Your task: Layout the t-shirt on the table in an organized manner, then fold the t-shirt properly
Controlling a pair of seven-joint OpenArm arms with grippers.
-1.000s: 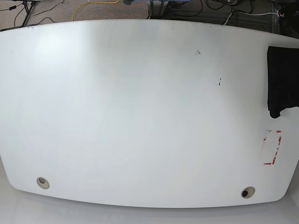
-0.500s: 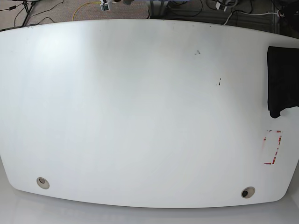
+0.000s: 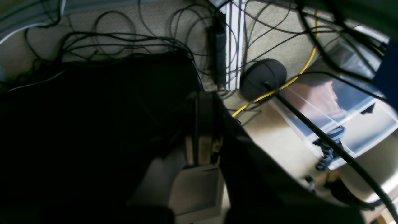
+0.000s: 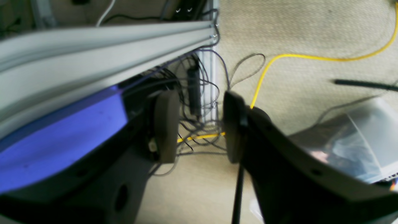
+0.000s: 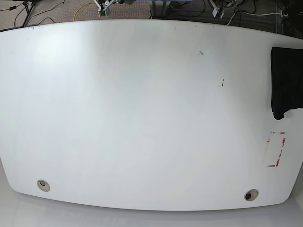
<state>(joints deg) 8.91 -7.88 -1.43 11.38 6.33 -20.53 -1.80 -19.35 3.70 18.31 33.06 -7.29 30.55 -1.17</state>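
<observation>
The black t-shirt [image 5: 287,80] lies flat at the far right edge of the white table [image 5: 142,118], partly cut off by the frame. Neither gripper is near it. Both wrist views look down at carpet and cables beyond the table. My left gripper [image 3: 203,101] is shut, its fingers pressed together with nothing seen between them. My right gripper [image 4: 199,127] is open, and only floor cables show through the gap between its fingers [image 4: 166,124]. Small pale parts of the right arm [image 5: 101,6] and left arm [image 5: 216,9] peek in at the table's far edge.
A red tape rectangle [image 5: 276,149] marks the table below the t-shirt. Two round grommet holes [image 5: 43,185] [image 5: 251,194] sit near the front edge, and dark specks [image 5: 221,83] lie right of centre. A yellow cable [image 4: 311,57] and a clear plastic bin [image 3: 335,105] are on the floor.
Pale arm parts have come into the base view at the top edge, on both the left side and the right. The t-shirt has not moved.
</observation>
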